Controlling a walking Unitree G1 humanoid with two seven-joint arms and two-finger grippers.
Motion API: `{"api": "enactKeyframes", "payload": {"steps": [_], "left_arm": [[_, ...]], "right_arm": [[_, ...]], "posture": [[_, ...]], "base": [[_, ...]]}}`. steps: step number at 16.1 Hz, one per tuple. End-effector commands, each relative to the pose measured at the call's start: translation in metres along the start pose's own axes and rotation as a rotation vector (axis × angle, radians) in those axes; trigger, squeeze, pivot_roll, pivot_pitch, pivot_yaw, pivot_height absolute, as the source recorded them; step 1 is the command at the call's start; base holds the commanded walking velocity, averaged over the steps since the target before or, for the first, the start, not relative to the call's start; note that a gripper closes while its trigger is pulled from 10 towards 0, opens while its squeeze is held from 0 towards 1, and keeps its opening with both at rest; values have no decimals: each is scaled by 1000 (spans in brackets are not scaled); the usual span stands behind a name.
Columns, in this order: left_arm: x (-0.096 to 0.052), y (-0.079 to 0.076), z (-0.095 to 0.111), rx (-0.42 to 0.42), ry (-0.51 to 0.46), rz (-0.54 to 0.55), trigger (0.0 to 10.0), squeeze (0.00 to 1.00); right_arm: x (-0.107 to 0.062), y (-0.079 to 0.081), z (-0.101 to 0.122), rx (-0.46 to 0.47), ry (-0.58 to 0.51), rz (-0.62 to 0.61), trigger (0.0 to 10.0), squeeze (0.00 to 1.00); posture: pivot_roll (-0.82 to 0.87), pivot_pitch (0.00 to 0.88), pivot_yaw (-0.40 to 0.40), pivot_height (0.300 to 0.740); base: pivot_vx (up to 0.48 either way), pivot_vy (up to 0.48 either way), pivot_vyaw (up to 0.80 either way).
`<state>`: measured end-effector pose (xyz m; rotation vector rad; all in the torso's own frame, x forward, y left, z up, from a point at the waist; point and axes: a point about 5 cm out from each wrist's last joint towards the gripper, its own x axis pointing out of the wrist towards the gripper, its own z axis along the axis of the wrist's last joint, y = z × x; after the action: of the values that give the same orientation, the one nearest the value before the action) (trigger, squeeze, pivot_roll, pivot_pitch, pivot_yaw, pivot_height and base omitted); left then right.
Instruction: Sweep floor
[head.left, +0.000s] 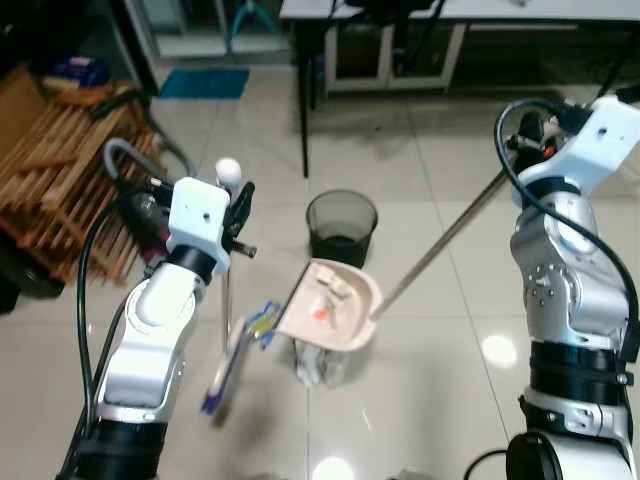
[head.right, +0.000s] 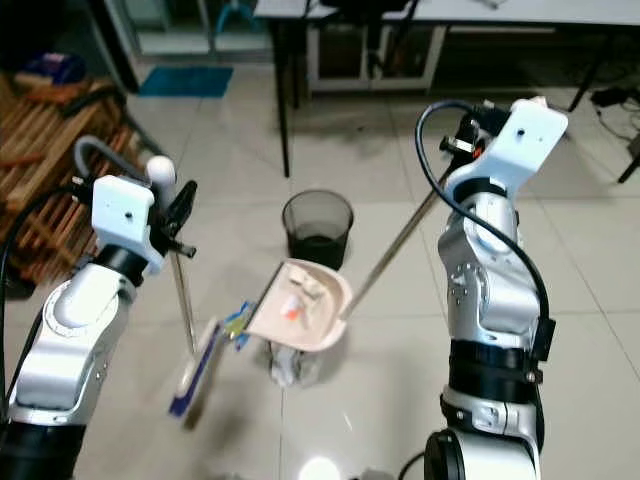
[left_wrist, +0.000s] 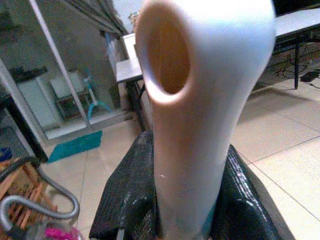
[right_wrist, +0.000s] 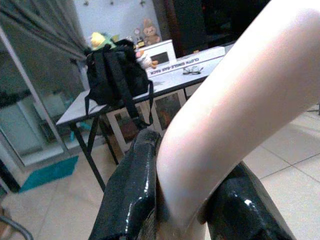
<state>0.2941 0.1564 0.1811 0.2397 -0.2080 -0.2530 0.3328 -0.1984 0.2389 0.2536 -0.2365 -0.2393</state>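
My left gripper (head.left: 238, 212) is shut on the white handle (left_wrist: 200, 100) of a small broom; its thin shaft runs down to a blue and white brush head (head.left: 225, 372) near the floor. My right gripper (head.right: 468, 140) is shut on the pale handle (right_wrist: 225, 120) of a long-shafted dustpan. The beige dustpan (head.left: 330, 305) hangs tilted above the floor between my arms and holds bits of paper and an orange scrap (head.left: 320, 312). A crumpled white wad (head.left: 318, 365) lies on the tiles just under the pan.
A dark mesh waste bin (head.left: 342, 226) stands just beyond the dustpan. A wooden rack (head.left: 60, 160) and a vacuum hose (head.left: 125, 150) lie at the left. A black-legged table (head.left: 305, 90) stands at the back, with a teal mat (head.left: 205, 82) beside it.
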Motion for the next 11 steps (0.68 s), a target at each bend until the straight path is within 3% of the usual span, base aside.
{"api": "enactKeyframes", "payload": {"steps": [1,11], "left_arm": [[1,0,9,17,-42,-5,10000,0],[2,-3,9,22,-47,-19,10000,0]], "right_arm": [[1,1,20,23,-75,-3,10000,0],[3,2,23,32,-79,0,10000,0]], "posture": [[-18,32,49,740],[-17,30,48,740]], "base": [[409,0,0],[413,0,0]]}}
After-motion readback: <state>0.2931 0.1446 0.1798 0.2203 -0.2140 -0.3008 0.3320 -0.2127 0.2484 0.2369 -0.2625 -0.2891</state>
